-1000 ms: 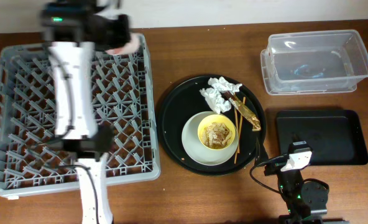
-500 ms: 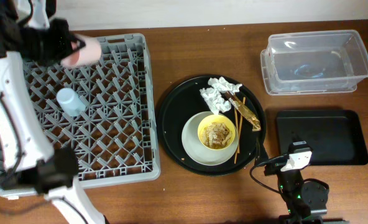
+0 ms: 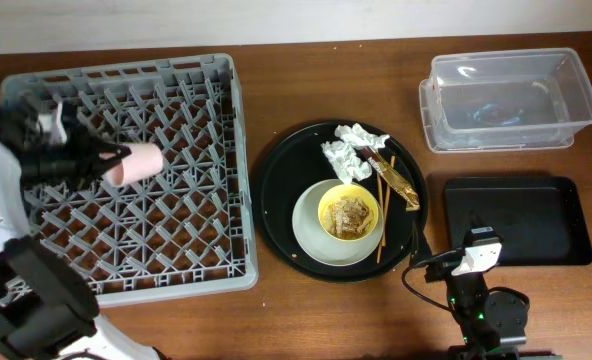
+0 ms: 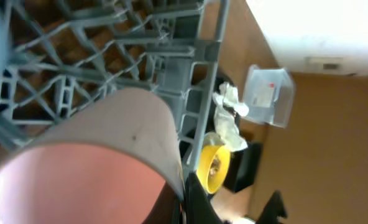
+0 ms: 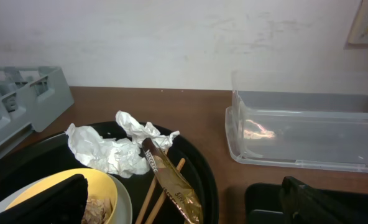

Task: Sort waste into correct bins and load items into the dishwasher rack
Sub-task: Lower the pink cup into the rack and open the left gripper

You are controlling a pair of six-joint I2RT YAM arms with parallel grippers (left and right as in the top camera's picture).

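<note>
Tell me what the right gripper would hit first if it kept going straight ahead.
Likely the clear tub or the wall behind it, though depth is hard to judge from the wrist view.

Bench (image 3: 306,85): brown wood with visible grain and a low satin sheen.
Dishwasher rack (image 3: 191,215): grey moulded plastic, matt.
Pink cup (image 3: 136,163): smooth plastic, soft matt finish.
Clear tub (image 3: 431,125): transparent plastic, glossy, with bright glints.
Flat black tray (image 3: 516,215): black plastic, dull.
Round black tray (image 3: 276,190): black, smooth, faint gloss.
Napkins (image 3: 348,150): white paper, crumpled and creased.
Wrapper (image 3: 401,185): gold-brown foil, shiny, wrinkled.
Chopsticks (image 3: 381,235): bare light wood.
Yellow bowl (image 3: 324,212): smooth, glossy.
Plate (image 3: 308,235): pale, smooth, slight sheen.
Food scraps (image 3: 351,215): beige, rough, crumbly.
</note>
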